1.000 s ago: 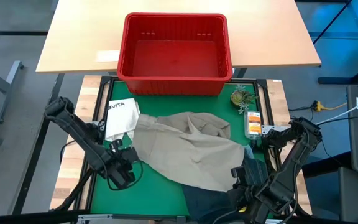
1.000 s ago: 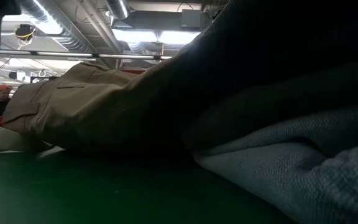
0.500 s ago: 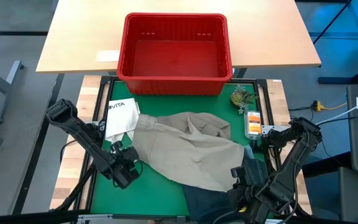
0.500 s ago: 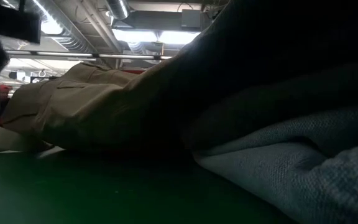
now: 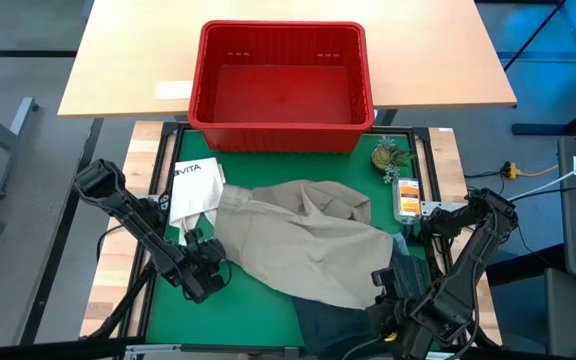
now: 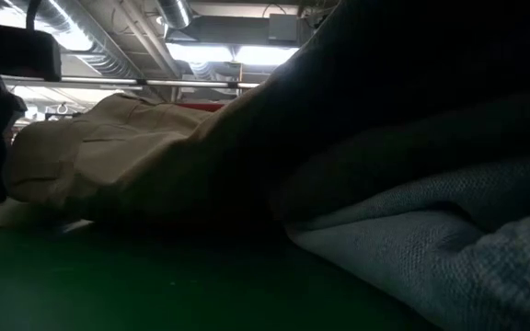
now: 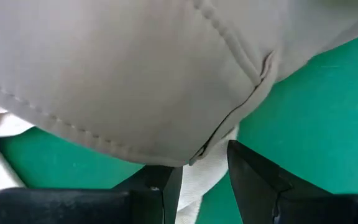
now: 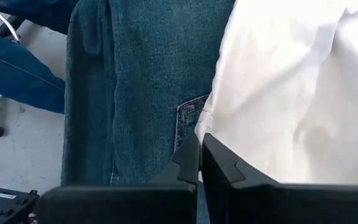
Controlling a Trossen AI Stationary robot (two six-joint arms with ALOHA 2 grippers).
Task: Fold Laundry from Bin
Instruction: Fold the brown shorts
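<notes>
We work over a green worktop (image 5: 258, 300) under ceiling lights, a wooden table beyond it carrying the red bin (image 5: 283, 85), well ahead of both sets of fingers. The khaki garment (image 5: 303, 240) lies spread across the mat. Our left gripper (image 7: 201, 180) sits low at its near-left hem, fingers (image 7: 253, 174) spread with a pale cloth edge between them. Our right gripper (image 8: 201, 162) rests at the near-right corner, fingers pressed together, jeans (image 8: 142, 81) and white-looking cloth just ahead.
</notes>
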